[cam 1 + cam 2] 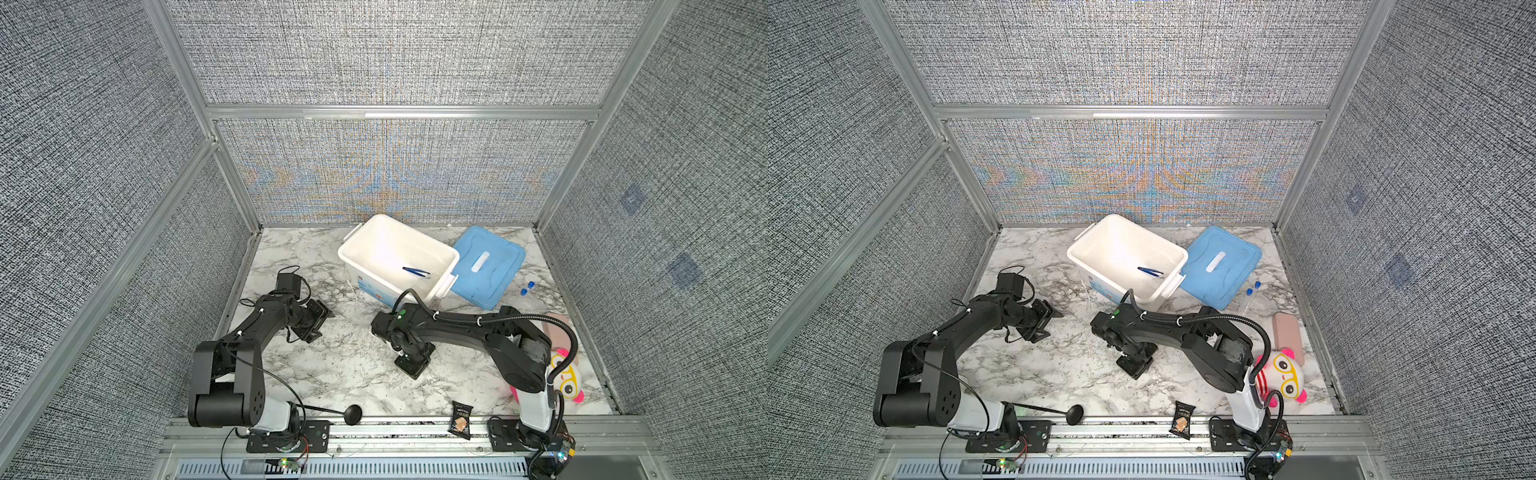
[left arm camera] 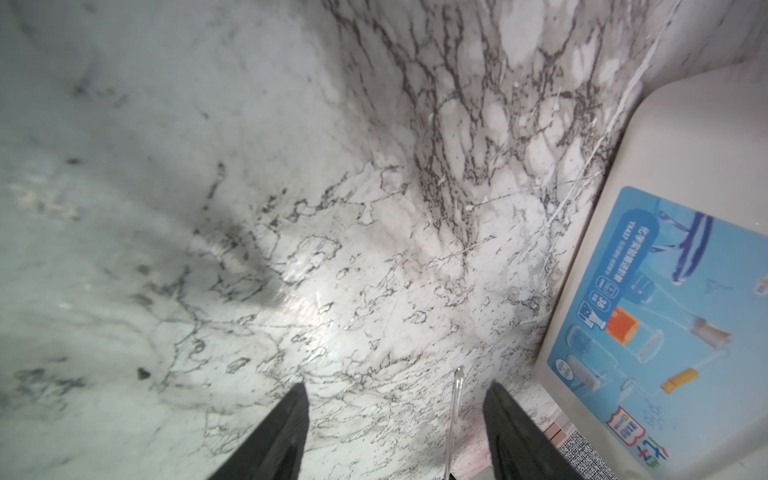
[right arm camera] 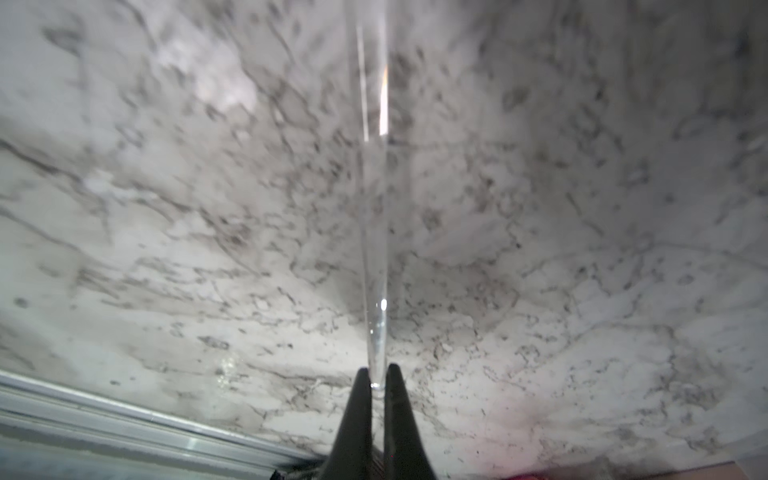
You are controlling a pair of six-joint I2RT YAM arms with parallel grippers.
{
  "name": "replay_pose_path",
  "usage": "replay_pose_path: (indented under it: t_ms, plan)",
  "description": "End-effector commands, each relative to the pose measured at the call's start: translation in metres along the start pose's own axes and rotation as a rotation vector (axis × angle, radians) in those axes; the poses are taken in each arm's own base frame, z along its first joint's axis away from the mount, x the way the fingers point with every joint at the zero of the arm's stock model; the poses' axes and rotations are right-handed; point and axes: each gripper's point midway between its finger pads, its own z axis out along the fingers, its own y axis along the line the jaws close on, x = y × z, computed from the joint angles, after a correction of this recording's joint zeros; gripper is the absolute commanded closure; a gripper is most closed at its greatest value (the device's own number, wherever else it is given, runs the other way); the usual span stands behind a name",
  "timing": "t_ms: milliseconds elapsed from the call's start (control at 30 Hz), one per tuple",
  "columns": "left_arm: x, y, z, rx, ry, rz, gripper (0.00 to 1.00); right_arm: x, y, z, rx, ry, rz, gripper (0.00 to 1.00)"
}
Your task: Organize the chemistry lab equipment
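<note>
one clear stick (image 3: 374, 257) runs straight out from the right tool (image 3: 377, 374).

Right tool (image 3: 376, 376) pinches clear rod (image 3: 374, 249); blue tweezers (image 1: 415, 271) in bin (image 1: 386, 241); tubes (image 1: 524, 292) on table (image 1: 332, 374).

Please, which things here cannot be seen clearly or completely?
- Clear rod in the right end effector: right wrist view, far end blurred, cut by the picture edge.
- Plush toy: in a top view, the right arm covers part.
- Two tubes: in a top view, only blue caps are plain; clear bodies hardly show.
- Thin stick: left wrist view, cut by the edge; maybe the same rod.
</note>
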Motion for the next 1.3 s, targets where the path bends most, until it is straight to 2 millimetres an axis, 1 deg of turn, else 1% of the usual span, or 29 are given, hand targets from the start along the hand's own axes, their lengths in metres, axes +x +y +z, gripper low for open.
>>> replay_pose_path:
  t_ms: [0, 267, 433, 933, 1067, 1200, 1233, 1267]
  plan:
    - [-0.002, -0.004, 0.0, 0.012, 0.003, 0.013, 0.31, 0.008, -0.005, 0.001, 0.022, -0.002, 0.048, 0.95]
    - [-0.002, -0.009, -0.002, 0.025, 0.006, 0.017, 0.31, 0.031, -0.025, 0.015, 0.053, 0.022, 0.125, 0.95]
    - [-0.002, -0.008, -0.002, 0.02, 0.008, 0.018, 0.31, 0.04, -0.027, 0.018, 0.042, 0.021, 0.17, 0.95]
    - [-0.004, -0.013, -0.005, 0.022, 0.006, 0.031, 0.31, 0.067, -0.042, 0.023, -0.013, 0.012, 0.332, 0.94]
    - [-0.003, -0.012, -0.005, 0.025, 0.004, 0.031, 0.31, 0.07, -0.043, 0.026, -0.018, 0.013, 0.35, 0.93]
    - [-0.003, -0.012, -0.006, 0.027, 0.002, 0.034, 0.31, 0.067, -0.042, 0.026, -0.032, 0.001, 0.378, 0.91]
    - [-0.002, -0.011, -0.005, 0.025, 0.003, 0.034, 0.31, 0.076, -0.041, 0.034, -0.027, 0.03, 0.382, 0.91]
    - [-0.002, -0.012, -0.006, 0.028, 0.003, 0.034, 0.31, 0.077, -0.041, 0.035, -0.027, 0.035, 0.39, 0.91]
